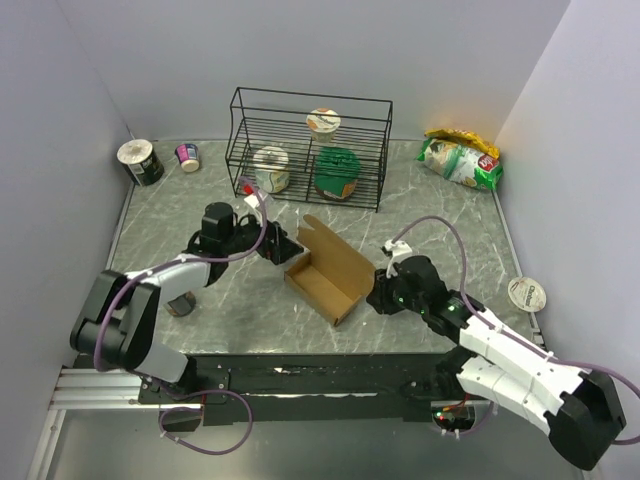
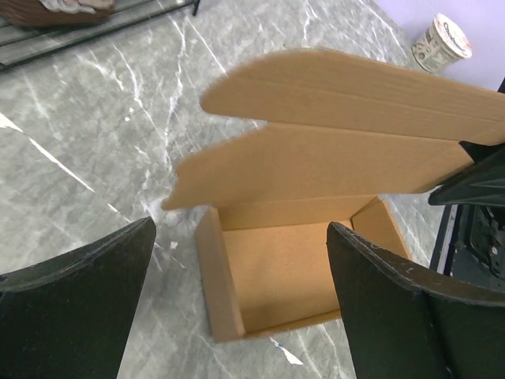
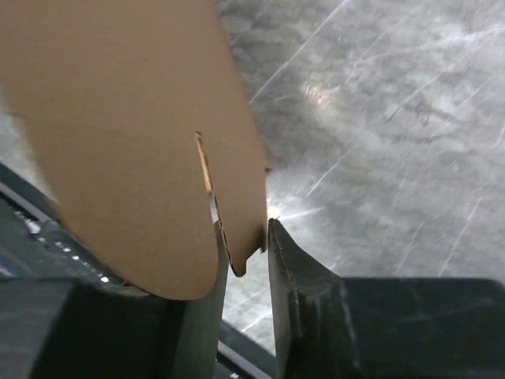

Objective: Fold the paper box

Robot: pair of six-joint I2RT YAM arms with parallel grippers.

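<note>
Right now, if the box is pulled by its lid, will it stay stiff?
Empty thin cardboard, so the box is probably light and may slide on the table. The open lid, its edge between the right gripper's fingers, would likely hinge at its crease.

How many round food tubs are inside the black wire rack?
3: a pale tub up top, a white cup lower left, a green bowl lower right.

Paper box point(image 1: 325, 275) lies between left pincer point(image 1: 288, 248) and right pincer point(image 1: 373, 293).
</note>
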